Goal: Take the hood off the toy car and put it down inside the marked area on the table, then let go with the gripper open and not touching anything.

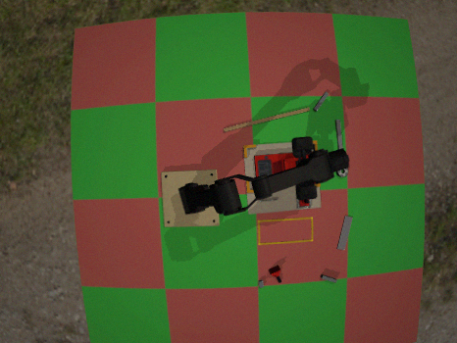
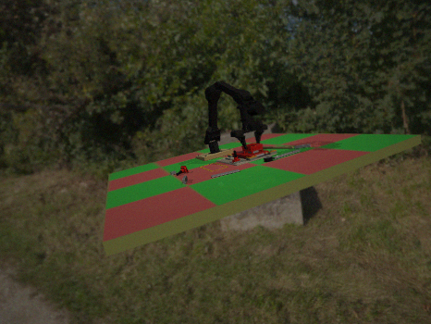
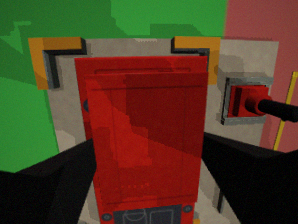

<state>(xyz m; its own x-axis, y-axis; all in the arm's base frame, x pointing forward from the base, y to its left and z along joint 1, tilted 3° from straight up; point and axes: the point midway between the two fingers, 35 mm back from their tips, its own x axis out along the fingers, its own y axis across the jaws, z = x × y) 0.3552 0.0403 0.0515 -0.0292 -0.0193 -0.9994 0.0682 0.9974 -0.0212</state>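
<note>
The hood [image 3: 145, 110] [image 2: 253, 148] is a flat red panel between my fingers. My gripper [image 3: 148, 140] [image 2: 251, 143] [image 1: 304, 169] is shut on its two long sides. In the wrist view the hood stands a little above the red toy car [image 3: 81, 67] [image 1: 276, 161] and looks slightly tilted; the arm hides much of both from above. The exact gap under the hood is hard to tell. The marked area is a yellow outline [image 1: 312, 229] [image 3: 291, 87] on the table, beside the car's grey base board [image 1: 279, 203].
A red part with a black rod [image 3: 250, 101] stands in a grey socket beside the car. Orange corner brackets [image 3: 60, 43] surround the car. A red and black piece [image 1: 275, 270] lies beyond the outline. A wooden stick [image 1: 267, 120] and grey bars [image 1: 344, 232] [image 1: 321, 101] lie around.
</note>
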